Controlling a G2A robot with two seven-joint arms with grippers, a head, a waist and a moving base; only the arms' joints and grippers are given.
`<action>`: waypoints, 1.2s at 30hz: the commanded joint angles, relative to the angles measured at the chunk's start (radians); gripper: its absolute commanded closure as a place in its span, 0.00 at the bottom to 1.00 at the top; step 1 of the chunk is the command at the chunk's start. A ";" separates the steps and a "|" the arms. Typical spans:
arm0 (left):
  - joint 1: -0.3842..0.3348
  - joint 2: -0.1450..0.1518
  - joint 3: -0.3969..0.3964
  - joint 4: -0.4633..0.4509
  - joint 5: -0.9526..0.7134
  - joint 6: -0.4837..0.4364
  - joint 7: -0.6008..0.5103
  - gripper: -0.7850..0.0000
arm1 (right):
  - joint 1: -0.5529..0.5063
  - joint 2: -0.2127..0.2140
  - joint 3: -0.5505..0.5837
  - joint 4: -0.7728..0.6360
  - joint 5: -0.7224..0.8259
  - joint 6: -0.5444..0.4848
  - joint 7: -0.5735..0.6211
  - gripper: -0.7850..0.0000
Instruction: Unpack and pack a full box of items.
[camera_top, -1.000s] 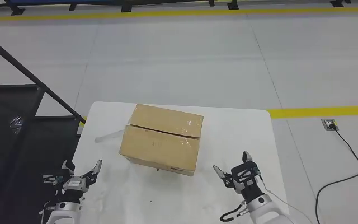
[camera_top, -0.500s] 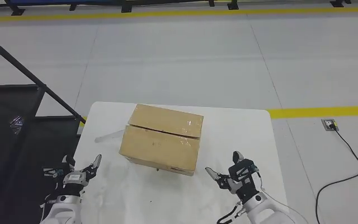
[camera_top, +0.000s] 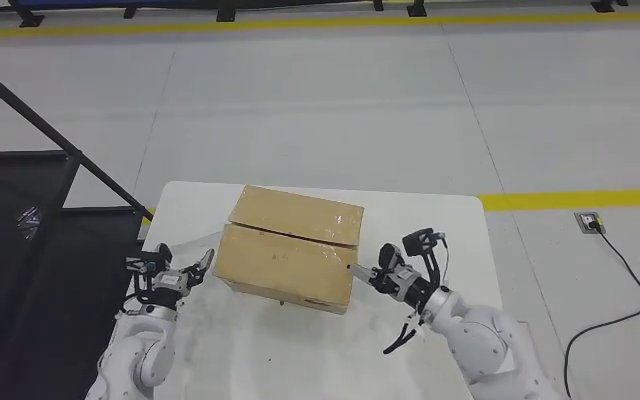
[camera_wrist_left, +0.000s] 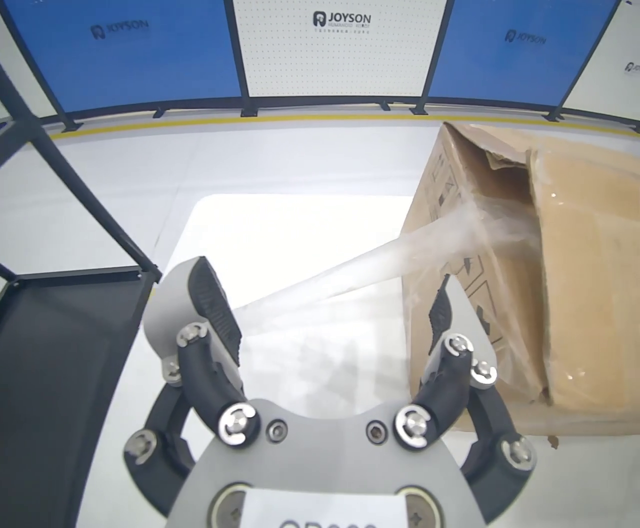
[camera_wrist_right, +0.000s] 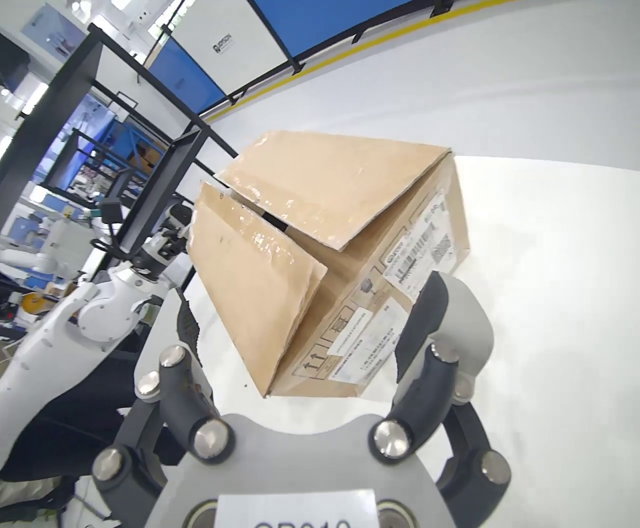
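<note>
Box on the desk, both our claws released at its near corners.
From above we see the box (camera_top: 290, 250) sitting left of the desk's (camera_top: 440, 230) centre, with bare room to its right and along the near edge. Our left claw (camera_top: 172, 268) and right claw (camera_top: 368, 262) flank its near side, both spread and holding nothing. Our left wrist view shows the left claw (camera_wrist_left: 325, 300) with one finger just beside the box wall. A clear tape strip (camera_wrist_left: 350, 272) trails off the box across the gap, and the wall print is too skewed to read. Our right wrist view shows the right claw (camera_wrist_right: 310, 320) facing the box's end. Its labels (camera_wrist_right: 420, 250) are too small to read, the flaps (camera_wrist_right: 320, 195) are slightly ajar, and the contents are hidden.
</note>
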 joint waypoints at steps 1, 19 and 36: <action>-0.002 -0.002 0.013 0.006 0.009 -0.006 0.009 0.00 | 0.028 -0.001 -0.005 0.028 0.053 -0.019 0.040 0.00; 0.064 -0.003 0.019 -0.050 0.029 -0.043 0.057 0.00 | 0.131 0.004 -0.030 0.136 0.420 -0.270 0.265 0.00; 0.221 0.011 -0.098 -0.226 -0.036 -0.156 0.116 0.00 | 0.054 0.070 0.020 0.011 0.542 -0.400 0.638 0.00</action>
